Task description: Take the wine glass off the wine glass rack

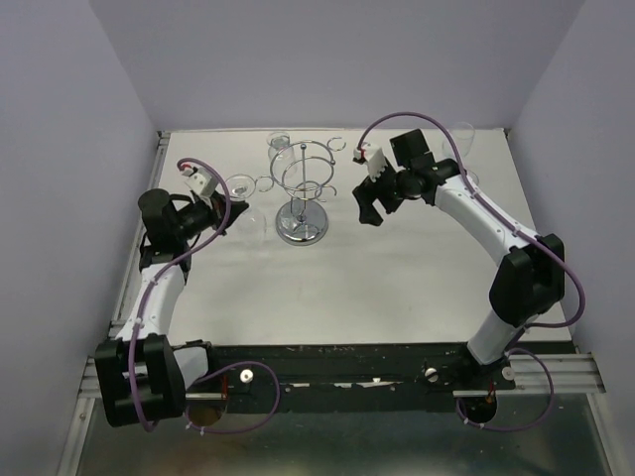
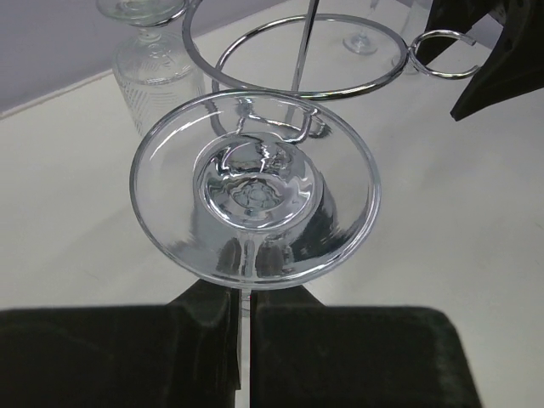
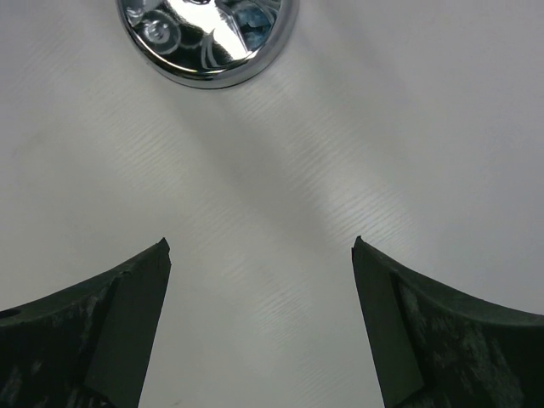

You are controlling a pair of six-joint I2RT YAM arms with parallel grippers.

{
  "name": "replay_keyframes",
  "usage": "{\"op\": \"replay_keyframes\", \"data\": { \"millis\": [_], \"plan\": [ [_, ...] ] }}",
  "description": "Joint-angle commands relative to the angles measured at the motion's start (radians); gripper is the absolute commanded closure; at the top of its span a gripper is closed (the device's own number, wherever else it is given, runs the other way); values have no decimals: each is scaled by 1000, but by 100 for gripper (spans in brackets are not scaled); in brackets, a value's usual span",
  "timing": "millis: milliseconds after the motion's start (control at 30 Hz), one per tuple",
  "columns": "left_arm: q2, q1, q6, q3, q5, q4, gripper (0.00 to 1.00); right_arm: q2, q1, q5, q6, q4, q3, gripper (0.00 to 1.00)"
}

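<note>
The wine glass (image 2: 255, 195) is seen gripped by its thin stem between the clenched fingers (image 2: 204, 340) of the left gripper (image 2: 244, 340), its round clear foot turned toward the wrist camera. From above, the wine glass (image 1: 241, 185) is shown at the left side of the wine glass rack (image 1: 302, 226), just beside one of the looped wire rings. Whether the foot is touching that ring cannot be told. The rack is stood on the white bench (image 1: 397, 288) near the middle, toward the far side, its thin rod (image 2: 302, 64) rising through a large chrome ring. A ribbed glass (image 2: 157, 76) is seen just beyond the rack's far left. The right gripper (image 1: 369, 208) is held at the right of the rack with its fingers (image 3: 127, 323) released and spread wide apart – nothing but bare bench is seen between them – and the mirror-like round base (image 3: 206, 34) is caught at the top edge of the right wrist view.
</note>
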Motion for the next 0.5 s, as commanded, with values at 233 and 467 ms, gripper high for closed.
{"op": "replay_keyframes", "data": {
  "millis": [233,467],
  "plan": [
    [-99,26,452,515,1,-973,100,-74,-7,32,-91,-51,63,4],
    [-23,24,-72,693,64,-676,100,-157,-97,25,-8,9,92,4]
  ]
}}
